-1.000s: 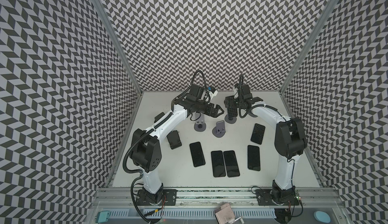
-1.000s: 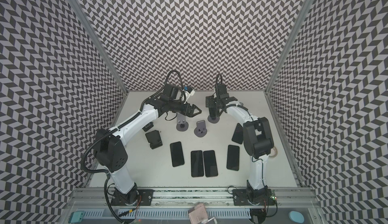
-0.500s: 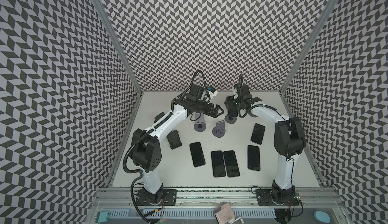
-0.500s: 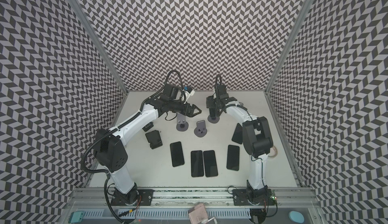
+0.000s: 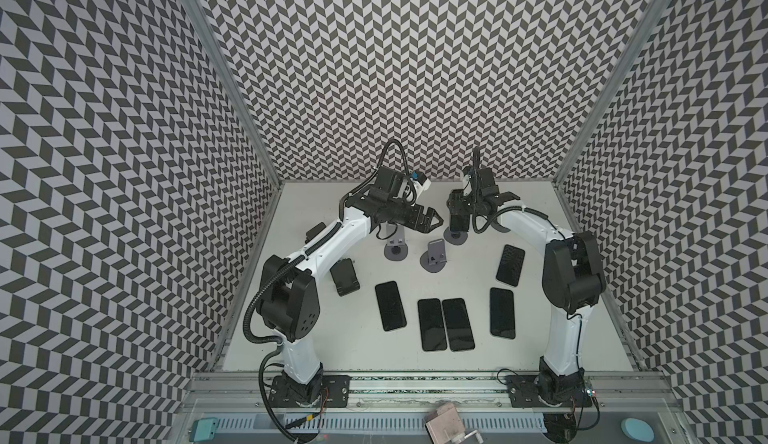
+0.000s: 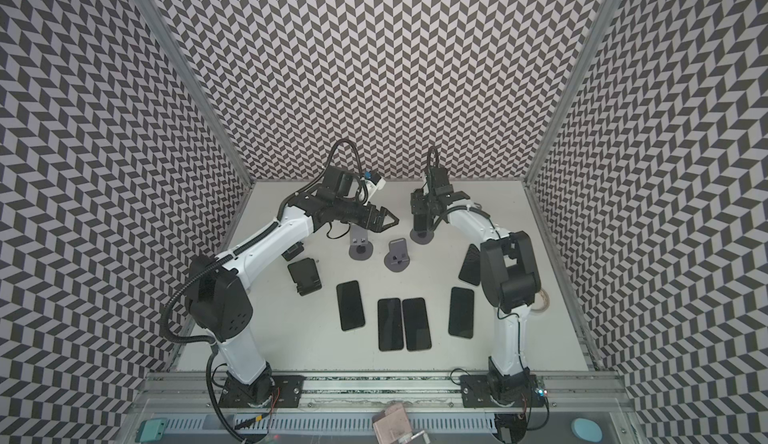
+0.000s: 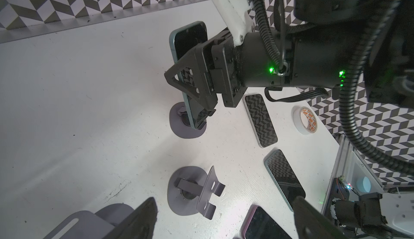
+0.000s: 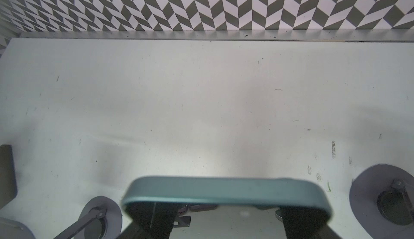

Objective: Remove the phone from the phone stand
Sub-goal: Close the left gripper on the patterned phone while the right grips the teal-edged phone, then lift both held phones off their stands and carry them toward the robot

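Observation:
A black phone with a teal rim (image 5: 457, 222) (image 6: 420, 224) (image 7: 190, 34) stands upright in a grey phone stand (image 5: 455, 238) (image 6: 422, 237) (image 7: 186, 129) at the back of the table. My right gripper (image 5: 459, 209) (image 6: 422, 210) (image 7: 195, 81) (image 8: 226, 220) reaches down over it, one finger along each long side of the phone. The frames do not show whether the fingers press it. The phone's top edge (image 8: 224, 190) lies across the right wrist view. My left gripper (image 5: 430, 222) (image 6: 388, 222) (image 7: 225, 202) hangs open and empty just left of the phone.
Two empty grey stands (image 5: 397, 250) (image 5: 434, 259) sit below the left gripper. Several phones (image 5: 444, 323) lie flat on the front half of the table, and another (image 5: 510, 264) by the right arm. A black folded stand (image 5: 344, 281) lies at the left. A tape roll (image 7: 305, 120) lies by the right wall.
The right gripper's fingers have closed in from wide open toward the sides of the phone in the stand. The left arm has not moved.

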Controlling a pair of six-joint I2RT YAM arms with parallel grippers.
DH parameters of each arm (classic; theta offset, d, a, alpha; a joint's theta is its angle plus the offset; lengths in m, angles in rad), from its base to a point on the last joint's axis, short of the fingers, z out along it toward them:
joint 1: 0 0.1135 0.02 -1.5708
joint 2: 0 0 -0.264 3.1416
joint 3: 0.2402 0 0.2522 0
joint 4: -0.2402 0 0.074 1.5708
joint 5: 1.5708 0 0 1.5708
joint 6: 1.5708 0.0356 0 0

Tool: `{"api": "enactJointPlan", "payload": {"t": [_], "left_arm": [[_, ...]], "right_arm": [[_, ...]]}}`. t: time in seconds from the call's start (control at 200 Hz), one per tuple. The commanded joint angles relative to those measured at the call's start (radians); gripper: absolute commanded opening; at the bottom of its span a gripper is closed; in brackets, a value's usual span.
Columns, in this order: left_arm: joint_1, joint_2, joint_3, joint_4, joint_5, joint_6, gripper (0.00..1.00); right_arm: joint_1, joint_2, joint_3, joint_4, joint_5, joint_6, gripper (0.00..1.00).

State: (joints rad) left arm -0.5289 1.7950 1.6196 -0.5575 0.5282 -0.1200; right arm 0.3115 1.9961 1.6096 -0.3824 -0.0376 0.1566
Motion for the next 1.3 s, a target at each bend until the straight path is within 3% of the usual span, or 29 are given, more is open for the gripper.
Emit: {"api": "enactJointPlan", "payload": {"t": [0.0, 0.891, 1.297], "left_arm": [[0.006, -0.039, 0.006, -0.022, -0.004, 0.027, 0.95], [0.006, -0.137, -0.077, -0.004, -0.001, 0.014, 0.95], [0.007, -0.218, -0.128, -0.016, 0.005, 0.013, 0.95]], "right_arm": [[-0.003, -0.020, 0.040, 0.036, 0.006, -0.024, 0.71], [-0.003, -0.123, 0.053, 0.007, 0.030, -0.052, 0.67], [0.003, -0.195, 0.023, -0.029, 0.024, -0.005, 0.65]]}}
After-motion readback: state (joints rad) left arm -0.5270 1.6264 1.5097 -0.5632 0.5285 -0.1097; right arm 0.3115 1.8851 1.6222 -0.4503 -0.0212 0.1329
